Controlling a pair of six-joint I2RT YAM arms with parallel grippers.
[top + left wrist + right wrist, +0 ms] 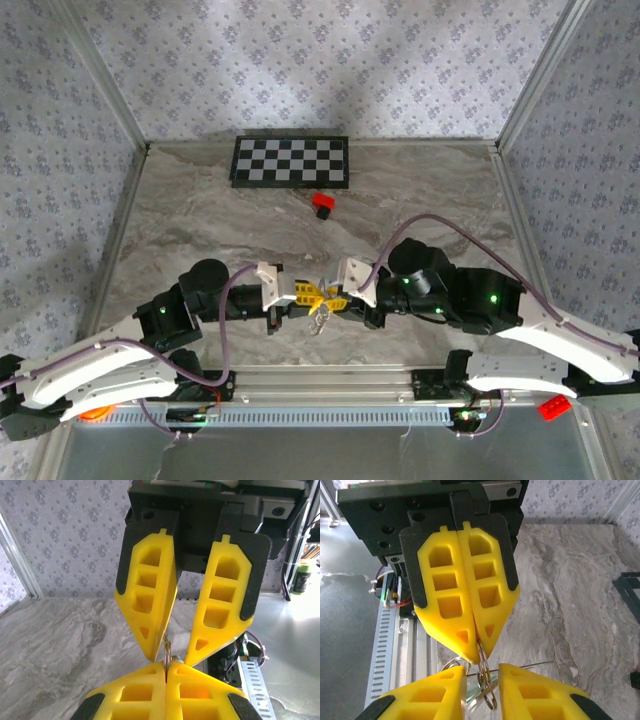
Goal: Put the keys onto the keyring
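Note:
Above the table's near middle, my left gripper (300, 295) and right gripper (335, 297) meet tip to tip. The left gripper (166, 667) is shut on the edge of the keyring (167, 655), a silvery metal loop. In the right wrist view the keyring (484, 672) hangs from the left gripper's (477, 647) closed tips. It dangles in the gap between the fingers of my open right gripper (482, 669). The key's pale mint-green head (473, 694) lies against the right gripper's left finger, tangled with the rings. From above, the bundle (320, 318) hangs just below both grippers.
A red block (322, 202) lies on the marble table in front of a checkerboard (291, 161) at the back. Another red block (553, 406) sits near the right arm's base. A metal rail (330, 380) runs along the near edge.

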